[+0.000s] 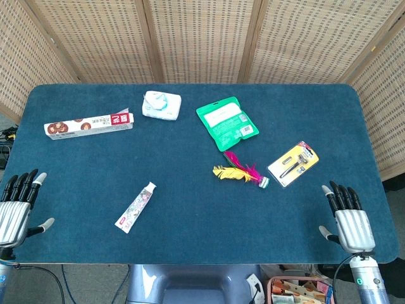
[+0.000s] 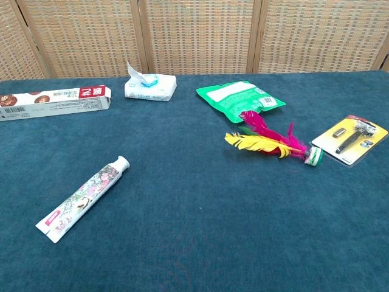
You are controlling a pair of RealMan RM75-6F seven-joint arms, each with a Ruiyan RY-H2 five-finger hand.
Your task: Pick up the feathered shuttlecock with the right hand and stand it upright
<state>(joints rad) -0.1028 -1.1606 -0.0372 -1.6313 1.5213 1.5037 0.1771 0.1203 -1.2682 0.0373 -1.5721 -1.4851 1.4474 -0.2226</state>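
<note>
lying on its side on the blue tabletop (image 1: 190, 215), the feathered shuttlecock (image 1: 240, 173) runs left-right, feathers toward the left, base toward the razor pack (image 1: 292, 164); the right robot hand (image 1: 347, 218) hovers at the near edge, well apart, palm down, fingers spread, holding nothing; the left robot hand (image 1: 18, 206) likewise.

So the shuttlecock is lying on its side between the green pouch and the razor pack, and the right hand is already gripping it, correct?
Not quite. The shuttlecock does lie on its side between the green pouch and the razor pack, but the right hand is not gripping it. The head view shows that hand open at the table's near edge, well apart from the shuttlecock.
</note>
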